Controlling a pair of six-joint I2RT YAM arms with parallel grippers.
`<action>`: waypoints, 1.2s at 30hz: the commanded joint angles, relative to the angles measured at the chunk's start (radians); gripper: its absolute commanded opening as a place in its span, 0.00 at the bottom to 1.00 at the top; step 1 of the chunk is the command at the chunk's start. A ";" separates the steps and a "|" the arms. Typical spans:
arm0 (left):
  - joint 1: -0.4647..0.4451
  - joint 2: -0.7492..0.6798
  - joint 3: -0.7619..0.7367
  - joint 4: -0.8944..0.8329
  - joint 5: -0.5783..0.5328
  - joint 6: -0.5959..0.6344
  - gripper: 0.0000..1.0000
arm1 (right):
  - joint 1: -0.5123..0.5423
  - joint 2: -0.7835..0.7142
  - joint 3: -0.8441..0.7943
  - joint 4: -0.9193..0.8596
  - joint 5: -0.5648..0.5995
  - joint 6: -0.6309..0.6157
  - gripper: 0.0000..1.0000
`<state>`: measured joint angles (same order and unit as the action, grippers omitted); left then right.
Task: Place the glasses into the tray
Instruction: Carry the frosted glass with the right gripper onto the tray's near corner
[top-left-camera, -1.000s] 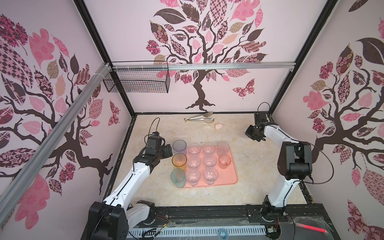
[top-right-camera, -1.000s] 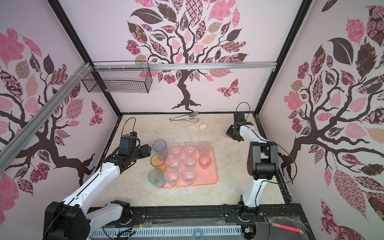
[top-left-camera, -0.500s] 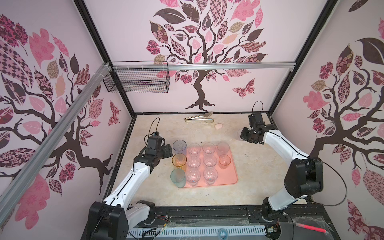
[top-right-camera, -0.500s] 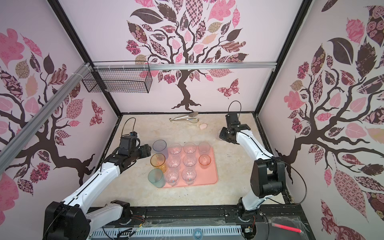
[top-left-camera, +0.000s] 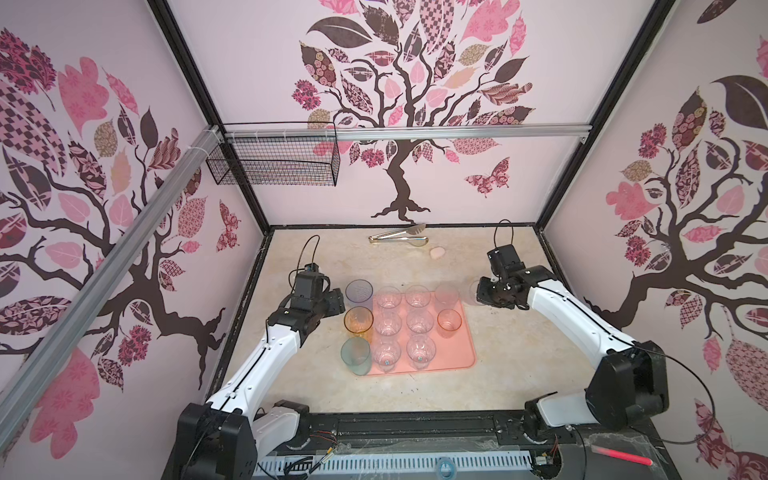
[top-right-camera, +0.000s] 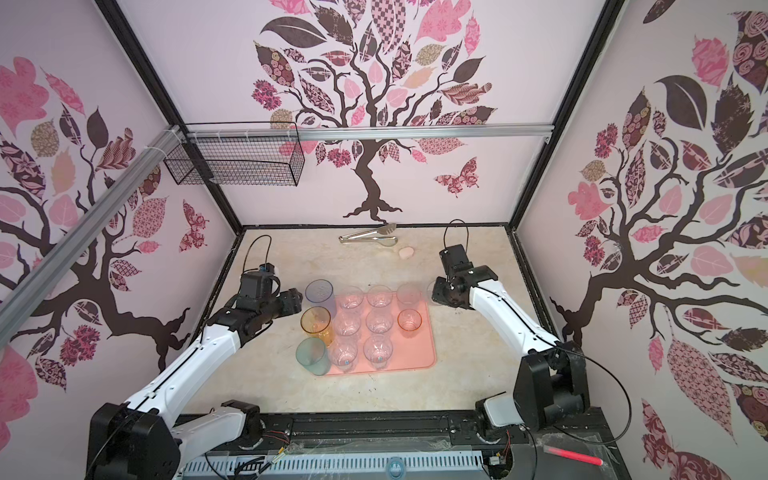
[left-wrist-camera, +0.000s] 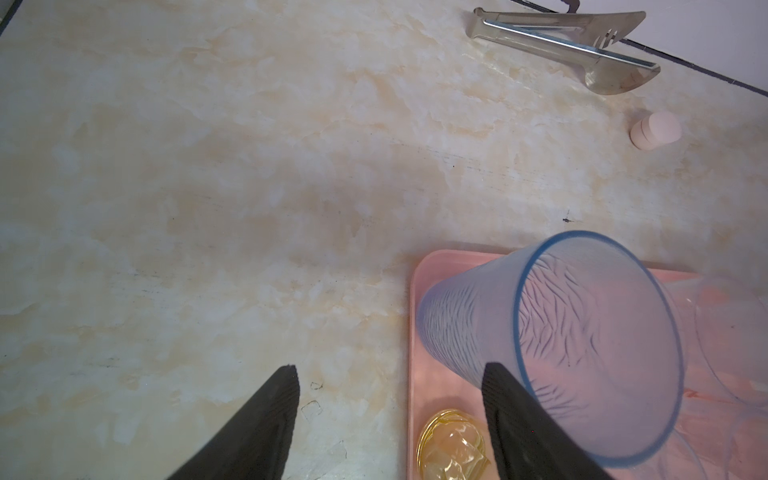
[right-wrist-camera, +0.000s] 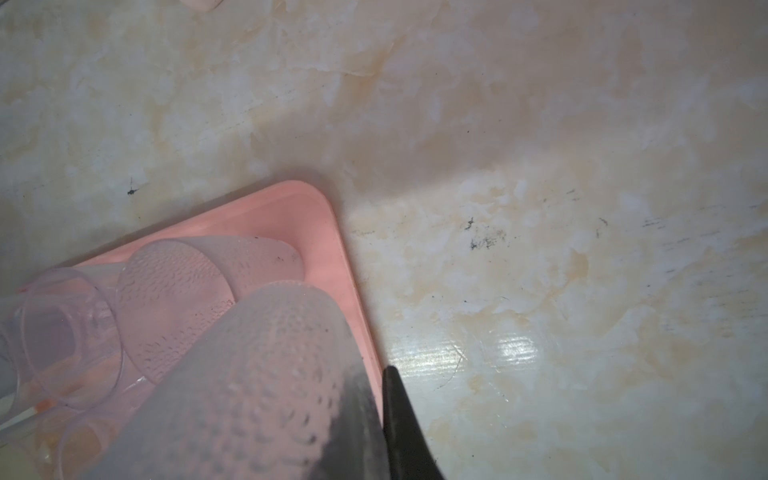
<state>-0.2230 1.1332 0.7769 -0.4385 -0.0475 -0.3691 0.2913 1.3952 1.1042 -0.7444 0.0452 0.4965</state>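
My right gripper (right-wrist-camera: 372, 372) pinches a frosted glass (right-wrist-camera: 257, 374) just right of the tray (top-left-camera: 454, 351). Next stop, I think: its bare lower-right corner. My left gripper (left-wrist-camera: 390, 368) is apart, empty.

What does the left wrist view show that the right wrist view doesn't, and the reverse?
Left wrist only: the open left gripper, the blue tumbler and amber glass standing in the tray, and the tongs. Right wrist only: the right gripper pinching the wall of a frosted tumbler near the tray's corner, and a pale pink tumbler in the tray. Both: the tray and the marble tabletop.
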 joint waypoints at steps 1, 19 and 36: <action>0.001 -0.001 -0.007 0.016 -0.008 0.009 0.74 | 0.026 -0.052 -0.028 -0.062 0.033 -0.003 0.09; 0.002 0.007 -0.008 0.011 -0.013 0.013 0.74 | 0.204 -0.096 -0.177 -0.137 0.111 0.066 0.07; 0.002 0.000 -0.007 0.010 -0.010 0.016 0.73 | 0.451 0.032 -0.173 -0.141 0.159 0.153 0.09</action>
<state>-0.2230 1.1397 0.7769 -0.4389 -0.0509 -0.3660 0.7155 1.3849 0.8936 -0.8833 0.1791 0.6128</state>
